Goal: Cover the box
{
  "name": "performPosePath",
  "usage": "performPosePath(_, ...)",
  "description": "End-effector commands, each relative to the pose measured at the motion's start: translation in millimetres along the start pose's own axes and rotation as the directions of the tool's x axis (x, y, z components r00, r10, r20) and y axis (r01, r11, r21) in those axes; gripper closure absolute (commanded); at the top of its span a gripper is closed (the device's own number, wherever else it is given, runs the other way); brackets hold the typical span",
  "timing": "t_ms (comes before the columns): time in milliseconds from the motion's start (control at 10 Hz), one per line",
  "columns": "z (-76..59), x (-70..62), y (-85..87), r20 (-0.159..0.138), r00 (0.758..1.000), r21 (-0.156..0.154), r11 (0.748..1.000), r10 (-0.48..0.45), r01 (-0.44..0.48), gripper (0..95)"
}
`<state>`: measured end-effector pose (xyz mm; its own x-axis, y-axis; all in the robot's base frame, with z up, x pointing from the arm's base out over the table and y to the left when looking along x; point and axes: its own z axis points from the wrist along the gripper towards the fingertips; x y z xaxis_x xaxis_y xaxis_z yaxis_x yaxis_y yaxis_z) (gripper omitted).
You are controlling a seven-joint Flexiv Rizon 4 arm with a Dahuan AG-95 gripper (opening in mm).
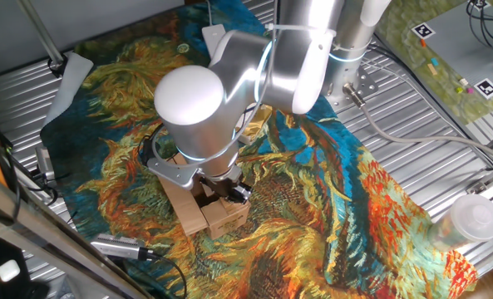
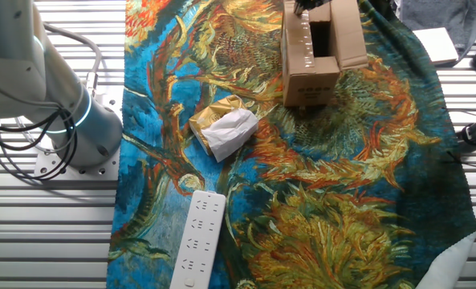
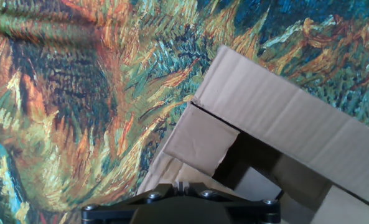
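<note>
The box (image 2: 311, 60) of plain brown corrugated cardboard stands at the top edge of the other fixed view, right of center, on a painterly sunflower-patterned cloth (image 2: 342, 201) covering the ribbed metal counter (image 2: 53, 233). Its top is open: one long flap is spread outward, a dark cavity beside it. Open cloth stretches below and to the right of it. Near its lower left lies a crumpled white-and-yellow wrapper (image 2: 224, 128), and a white power strip (image 2: 197, 238) lies well apart at the bottom edge.

In one fixed view the arm's rounded white joint (image 1: 192, 104) hides part of the box; the dark claw (image 1: 223, 189) sits at its top, and I cannot tell how wide it stands.

The hand view also shows a short flap (image 3: 200, 140) folded inward beside the long one.
</note>
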<state>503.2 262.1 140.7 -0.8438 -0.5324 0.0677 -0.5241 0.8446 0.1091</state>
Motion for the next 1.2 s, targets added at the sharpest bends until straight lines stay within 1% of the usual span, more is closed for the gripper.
performPosePath(100,0.2,0.7,-0.4,0.002,1.000,-0.001,1.000,-0.003,0.003,95.0)
performPosePath(500,0.2,0.7,-0.4,0.004,1.000,0.003,1.000,-0.014,0.014,95.0)
performPosePath(900,-0.1,1.1,-0.4,-0.006,1.000,0.018,1.000,-0.026,0.026,95.0)
performPosePath(1200,-1.1,2.3,-0.7,-0.008,0.999,0.020,0.999,-0.037,0.037,95.0)
